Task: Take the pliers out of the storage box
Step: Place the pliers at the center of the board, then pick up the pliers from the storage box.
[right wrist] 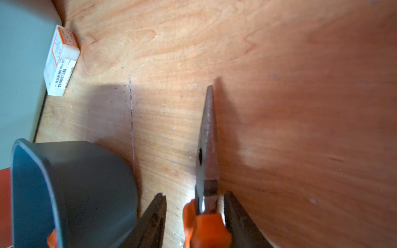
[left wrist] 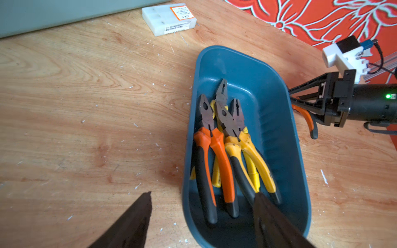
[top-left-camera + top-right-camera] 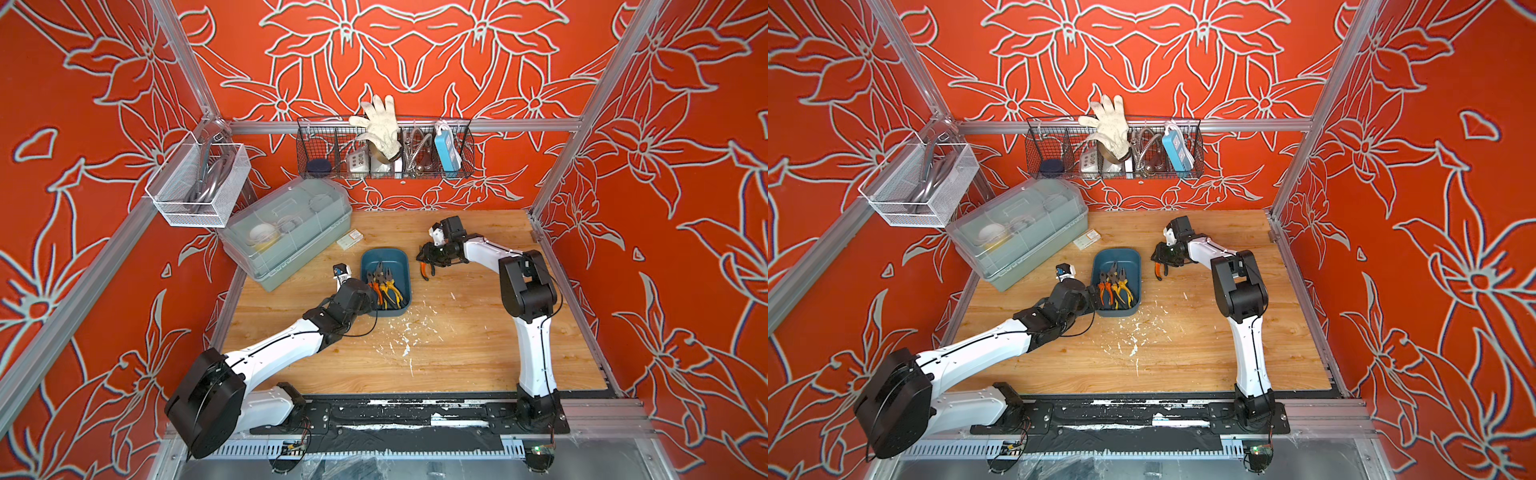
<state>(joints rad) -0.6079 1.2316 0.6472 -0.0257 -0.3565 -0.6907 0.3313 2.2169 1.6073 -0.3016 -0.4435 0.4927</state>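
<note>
Storage box (image 3: 392, 259) sits mid-tabletop (image 3: 457, 332), long side running near-to-far. Four pliers (image 2: 225, 137) lie inside, side by side and partly stacked. Their long axes run along the box, noses toward its far end, handles toward the near end; one is orange-black, three yellow-black. The orange pliers (image 1: 207, 139) are out of the box, just beside its right wall without touching it, between the right gripper (image 1: 195, 193) fingers (image 1: 153, 216). They are turned on edge, nose pointing straight out past the fingertips toward the back wall and handles trailing toward the near edge, roughly parallel to the box. Nose tip is low at the tabletop; resting or not, can't tell. Right fingers are apart: wood shows between one finger and the handle, the other sits right by the pliers head, no clamp. Left gripper (image 2: 203, 193) fingers are wide apart and grip nothing. They straddle the box's left wall at the near end, one over bare tabletop, one over the handles. Small white case (image 2: 169, 18) lies beyond the box by the grey bin (image 3: 286, 232).
</note>
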